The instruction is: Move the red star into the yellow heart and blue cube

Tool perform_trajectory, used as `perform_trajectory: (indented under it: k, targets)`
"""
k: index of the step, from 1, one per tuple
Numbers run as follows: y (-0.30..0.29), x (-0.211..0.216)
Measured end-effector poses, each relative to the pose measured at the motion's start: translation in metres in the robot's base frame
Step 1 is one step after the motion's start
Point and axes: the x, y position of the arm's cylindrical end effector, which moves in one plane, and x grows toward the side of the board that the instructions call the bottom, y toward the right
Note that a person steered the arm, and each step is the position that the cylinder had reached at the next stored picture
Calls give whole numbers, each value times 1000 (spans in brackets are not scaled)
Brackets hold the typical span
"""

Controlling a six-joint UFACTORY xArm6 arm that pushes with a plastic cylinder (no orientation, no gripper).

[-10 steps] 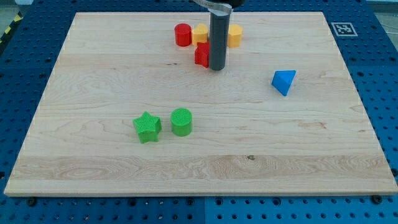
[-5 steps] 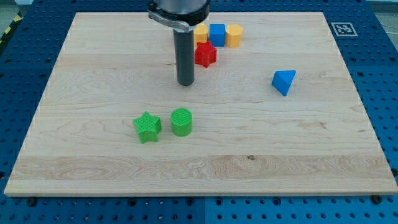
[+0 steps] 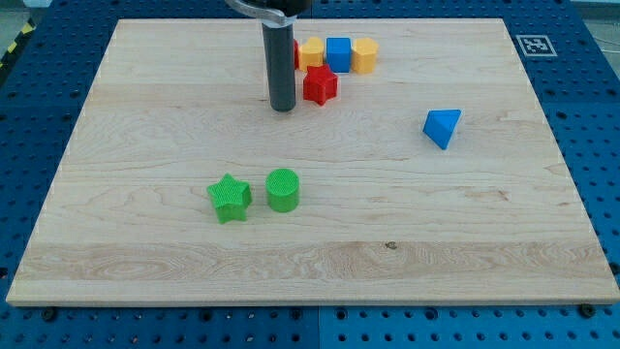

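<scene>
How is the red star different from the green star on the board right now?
The red star sits near the view's top, just below the yellow heart and blue cube; the green star lies lower and further left. My tip is just left of the red star, far from the green star. The green star's neighbour is a green cylinder. Both are star-shaped and lie flat.

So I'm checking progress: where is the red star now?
The red star block sits near the view's top centre, just below the yellow heart block, right of my tip.
</scene>
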Motion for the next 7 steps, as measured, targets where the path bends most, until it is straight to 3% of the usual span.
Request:
perform_trajectory:
  k: [7]
  targets:
    - [35,14]
